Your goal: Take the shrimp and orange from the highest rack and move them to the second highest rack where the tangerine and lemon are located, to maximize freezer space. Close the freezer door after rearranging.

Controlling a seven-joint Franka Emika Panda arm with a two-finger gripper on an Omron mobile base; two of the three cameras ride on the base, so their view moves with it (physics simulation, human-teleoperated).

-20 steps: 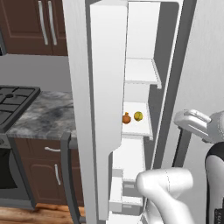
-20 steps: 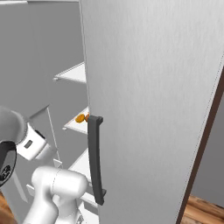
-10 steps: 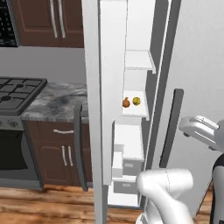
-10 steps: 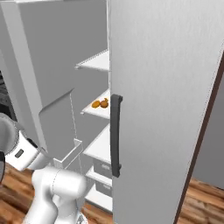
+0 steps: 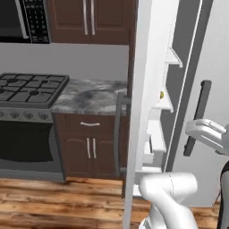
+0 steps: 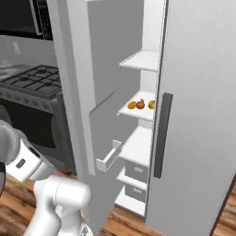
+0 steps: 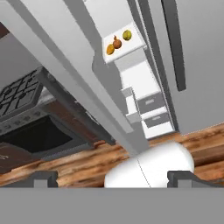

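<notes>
A stove (image 5: 31,87) sits at left; right of it the freezer door (image 6: 78,92) stands open, and fruit (image 6: 140,104) rests on the second highest rack (image 6: 138,110). The end effector (image 7: 113,177), fingertips far apart and empty, hangs low. Swinging up, the arm could strike the door edge, or shutting it early could strand unmoved items.

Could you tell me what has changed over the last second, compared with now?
The base has moved: both base views shifted, bringing the stove and cabinets into sight. The freezer door still stands as wide open as before. The three fruits stayed on their rack; nothing was grasped.
</notes>
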